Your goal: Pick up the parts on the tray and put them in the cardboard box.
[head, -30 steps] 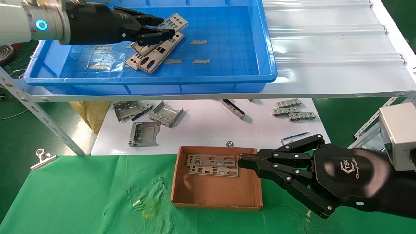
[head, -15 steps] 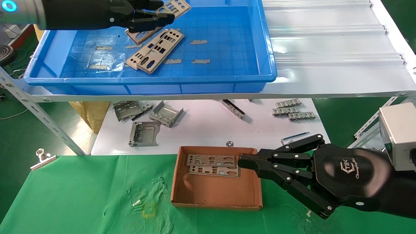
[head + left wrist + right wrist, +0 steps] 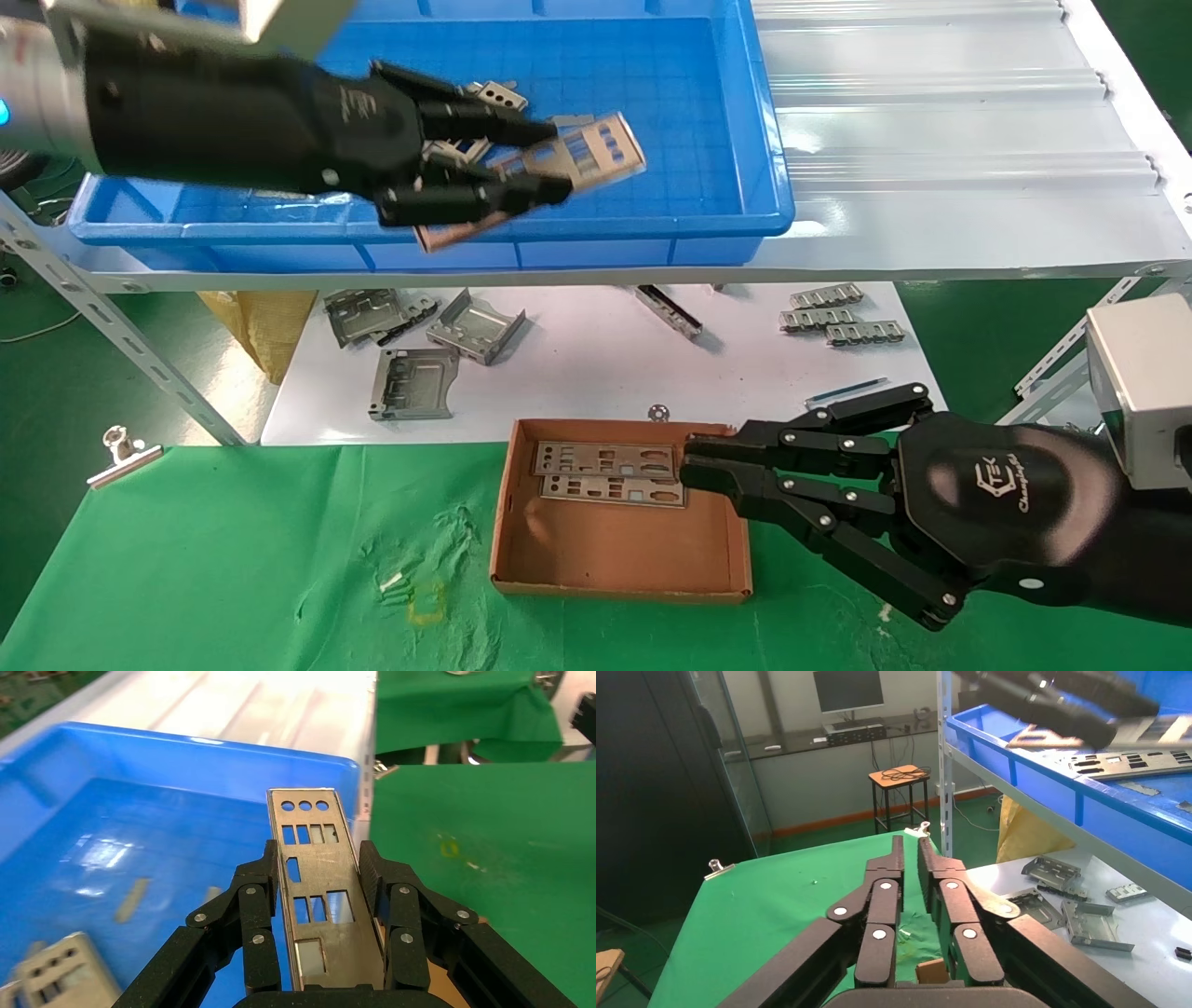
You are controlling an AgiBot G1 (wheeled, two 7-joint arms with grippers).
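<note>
Your left end effector (image 3: 535,172) grips one part (image 3: 314,881) by its long edges above the tray's (image 3: 754,140) near wall; carry it level to the box (image 3: 619,550), clear of your right end effector (image 3: 694,471), parked closed at its right wall.

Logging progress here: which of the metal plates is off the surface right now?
The plate clamped in the left gripper, lifted above the blue tray. The two plates in the cardboard box lie flat.
</note>
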